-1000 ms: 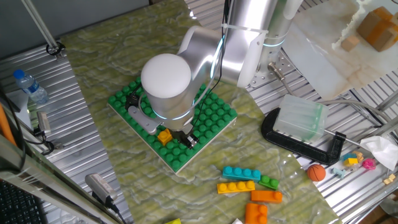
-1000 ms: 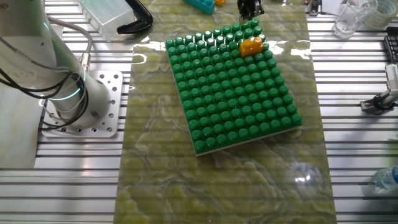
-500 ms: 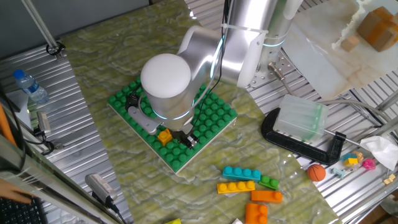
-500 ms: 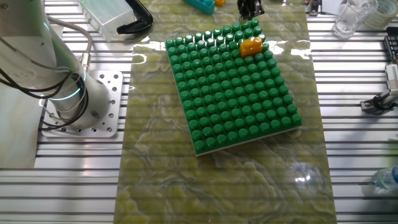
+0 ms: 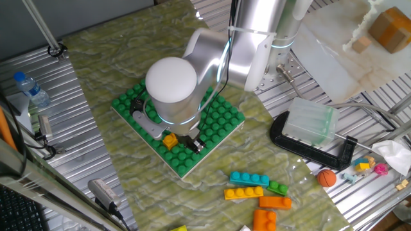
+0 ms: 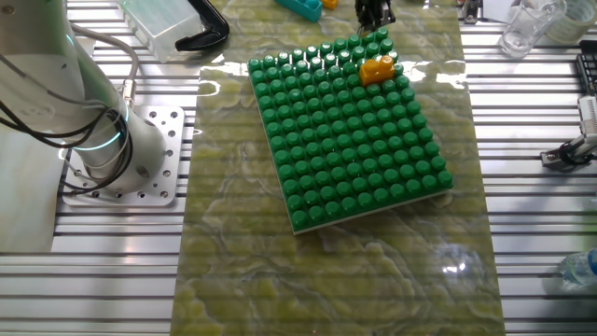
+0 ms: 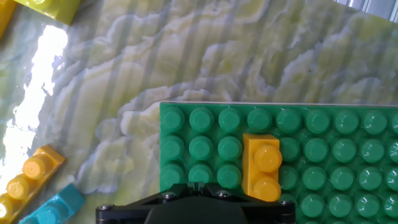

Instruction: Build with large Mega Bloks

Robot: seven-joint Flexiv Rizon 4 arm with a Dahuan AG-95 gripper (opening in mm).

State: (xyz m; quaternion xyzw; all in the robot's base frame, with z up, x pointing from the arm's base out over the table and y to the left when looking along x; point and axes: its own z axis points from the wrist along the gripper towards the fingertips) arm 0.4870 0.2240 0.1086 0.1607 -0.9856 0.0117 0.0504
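Nothing shifted over the last second in either fixed view: same pose, same layout. Sits already seated on the big square green studded baseplate [image 5: 225, 115], the small yellow two-stud plastic brick [image 5: 169, 140], close to the plate's lower edge in one fixed view and near its upper right corner in the other [image 6: 377, 69]. Shows in the hand view as low and just right of centre [image 7: 262, 167], studs up, flush with the baseplate [image 7: 348, 155] and square to its rows. Hangs well above that brick, the black two-finger gripper [image 5: 194, 144], apart from it and carrying nothing. Appears at the top edge of the other fixed view [image 6: 375, 11] as a dark cluster, too small and cropped to read, and only as a black body along the bottom of the hand view [image 7: 196, 198]; cannot tell how wide the jaws stand. Reads as a pause after placing: first brick down, release probably done, the rest of the build not begun. Lie loose on the marbled mat at lower right of one fixed view, well apart from the plate: a long cyan studded brick [image 5: 249, 179], a long yellow studded brick [image 5: 244, 192], a short green brick [image 5: 278, 188] and a flat orange brick [image 5: 275, 202]. Calls next, most likely, for a reach toward that pile.
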